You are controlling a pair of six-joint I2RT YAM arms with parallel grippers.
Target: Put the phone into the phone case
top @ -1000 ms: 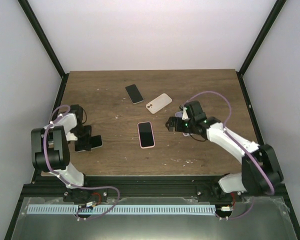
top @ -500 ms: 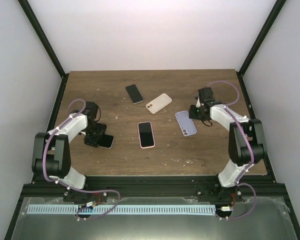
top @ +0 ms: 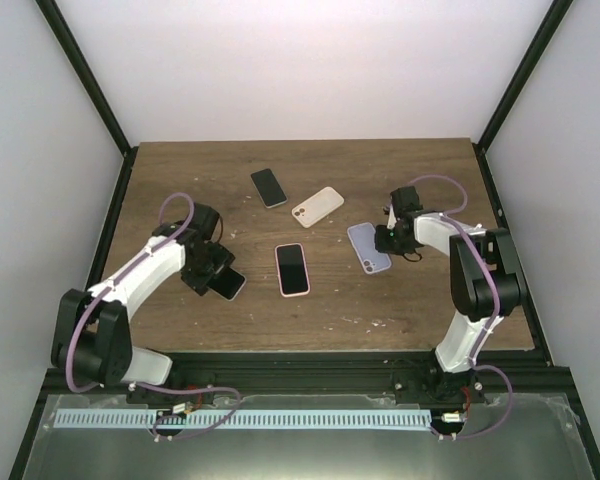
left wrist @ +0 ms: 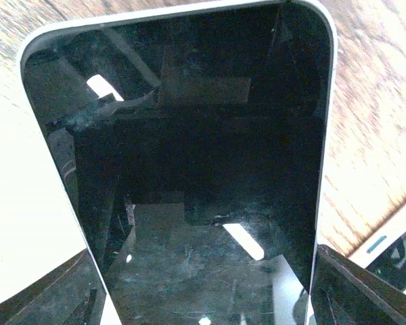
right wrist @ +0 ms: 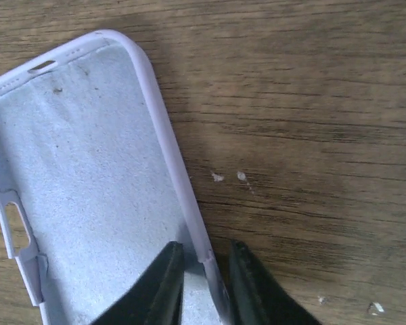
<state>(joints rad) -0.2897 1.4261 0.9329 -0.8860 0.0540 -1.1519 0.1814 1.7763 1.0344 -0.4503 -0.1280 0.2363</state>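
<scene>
The phone (left wrist: pixel 189 169), dark screen with a pale rim, sits clamped between the left fingers (left wrist: pixel 355 291), which grasp it by its two long sides at the near end; the glass fills the left wrist view. From above it hangs tilted over the left-centre of the worktop (top: pixel 180 170), nearer the near edge than the far one and just left of a pink-cased phone (top: pixel 292 269) that lies flat at the middle. The lilac case (right wrist: pixel 88 176) lies open side up on the right half of the worktop, about midway between the far and near edges. The right fingers (right wrist: pixel 164 288) straddle its right-hand wall, one inside on the lining and one outside on the wood, drawn in so near the rim that I cannot tell whether they press it. Bare wood runs between the pink-cased phone and the lilac case. Toward the far edge lie a black phone (top: pixel 269 187) and a cream case (top: pixel 317 207), near each other but apart.
</scene>
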